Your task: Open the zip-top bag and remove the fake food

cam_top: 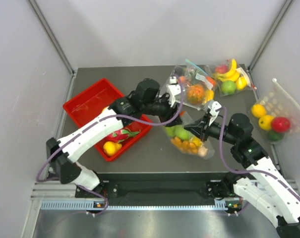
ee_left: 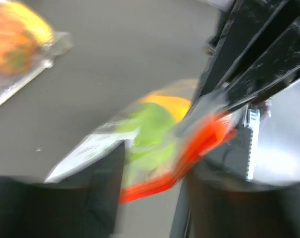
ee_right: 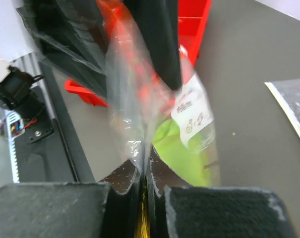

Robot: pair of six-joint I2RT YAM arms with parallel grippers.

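Observation:
The zip-top bag point(cam_top: 189, 141) hangs above the middle of the table, its orange-red zip strip point(ee_left: 199, 144) raised. Inside are green apples point(cam_top: 182, 132) and orange segments point(cam_top: 187, 145). My right gripper point(cam_top: 203, 125) is shut on the clear plastic at the bag's mouth point(ee_right: 135, 99), just below the white label point(ee_right: 192, 111); a green apple point(ee_right: 182, 153) shows behind it. My left gripper point(cam_top: 183, 118) is at the same mouth. In the blurred left wrist view its fingers stand apart with the zip strip lying across the gap point(ee_left: 154, 198). The other toy pieces are in view.
A red bin point(cam_top: 90, 106) at the left holds a pink dragon fruit point(cam_top: 121, 134) and a yellow-orange fruit point(cam_top: 111, 147). At the back lie a blue-zip bag point(cam_top: 194, 84) and a banana bag point(cam_top: 229, 79). Another bag of fruit point(cam_top: 278, 114) leans at the right wall.

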